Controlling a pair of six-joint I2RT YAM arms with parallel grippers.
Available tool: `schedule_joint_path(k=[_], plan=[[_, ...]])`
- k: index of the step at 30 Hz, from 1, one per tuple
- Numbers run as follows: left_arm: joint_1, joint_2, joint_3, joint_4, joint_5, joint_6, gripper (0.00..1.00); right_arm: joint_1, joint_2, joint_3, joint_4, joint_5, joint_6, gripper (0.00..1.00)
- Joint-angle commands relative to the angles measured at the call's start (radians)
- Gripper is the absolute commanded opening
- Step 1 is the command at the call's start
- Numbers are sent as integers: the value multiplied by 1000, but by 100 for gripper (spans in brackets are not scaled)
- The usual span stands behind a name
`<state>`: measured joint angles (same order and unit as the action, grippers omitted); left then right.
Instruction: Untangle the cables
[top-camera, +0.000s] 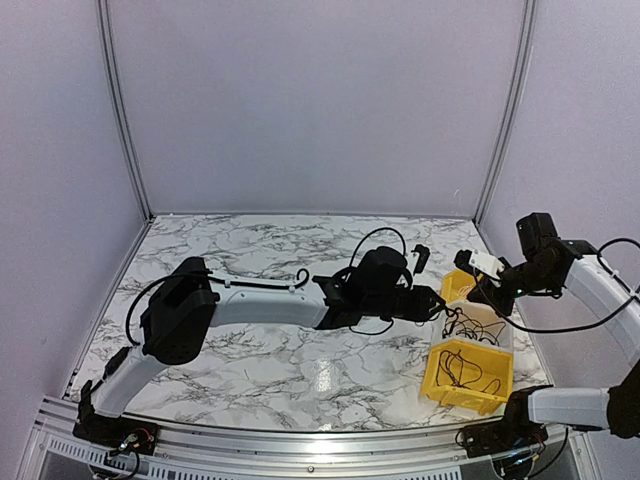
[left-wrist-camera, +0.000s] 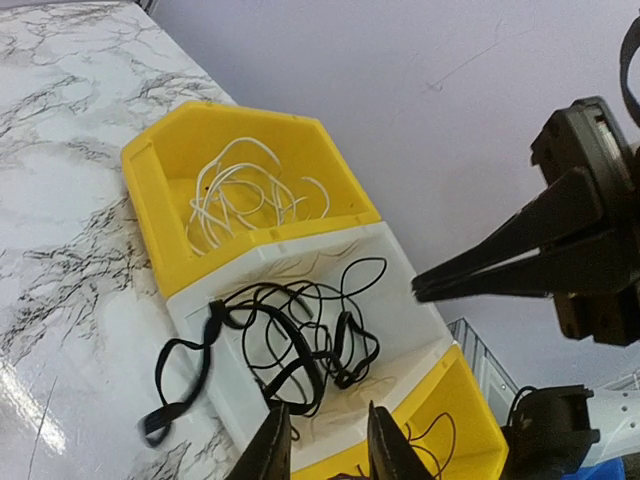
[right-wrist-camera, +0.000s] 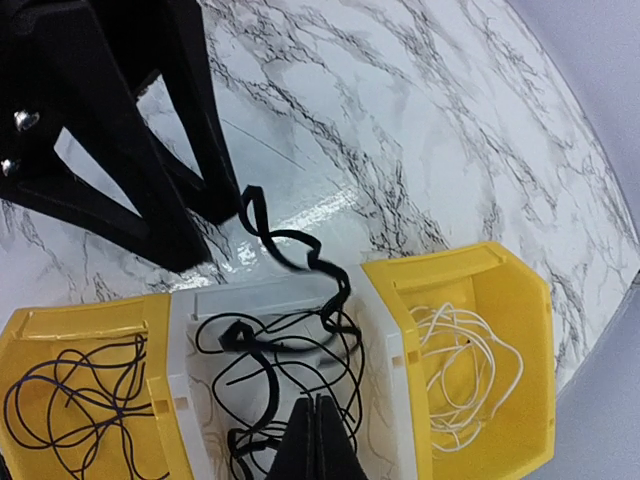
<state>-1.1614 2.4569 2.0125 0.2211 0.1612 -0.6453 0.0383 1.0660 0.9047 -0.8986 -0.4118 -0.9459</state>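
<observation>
The left gripper's (left-wrist-camera: 330, 446) jaws stood apart, low over the white bin (left-wrist-camera: 330, 246). The right gripper's (right-wrist-camera: 316, 440) jaws were pressed together tip to tip, hanging above that same bin. Nearest the arm bases, a yellow plastic bin (right-wrist-camera: 90, 316) held hair-fine black wires (right-wrist-camera: 70, 400) in loose loops. Next to it, the white bin held the cables (left-wrist-camera: 300, 340), a glossy black tangle walled off from both neighbours. A flat black strap (left-wrist-camera: 175, 385) trailed over the rim onto the shiny marble-patterned table (left-wrist-camera: 60, 150). The far yellow bin (left-wrist-camera: 260, 122), touching the white one, held a coiled thin white cable (left-wrist-camera: 245, 195). Plain pale walls (top-camera: 320, 100) rose behind.
</observation>
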Motion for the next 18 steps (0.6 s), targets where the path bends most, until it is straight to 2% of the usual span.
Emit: schedule_joint_path(k=[1, 5, 6, 8, 10, 12, 18], plan=[[-6, -86, -50, 46, -17, 22, 28, -15, -41, 15, -44, 129, -45, 0], [-4, -67, -51, 55, -10, 13, 23, -14, -68, -28, -48, 143, -63, 0], [-4, -69, -57, 56, -13, 7, 23, -14, -73, -38, -37, 145, -62, 5], [-4, -94, -102, 57, -52, -6, 23, -14, -71, -51, -11, 135, -50, 21], [-4, -145, -192, 57, -127, -8, 27, -4, -45, -50, 10, 105, -22, 32], [-2, -206, -293, 60, -205, 3, 32, 22, -1, -39, 30, 77, 21, 38], [8, -402, -606, 63, -351, 7, 37, 152, 158, -4, 132, 75, 129, 43]])
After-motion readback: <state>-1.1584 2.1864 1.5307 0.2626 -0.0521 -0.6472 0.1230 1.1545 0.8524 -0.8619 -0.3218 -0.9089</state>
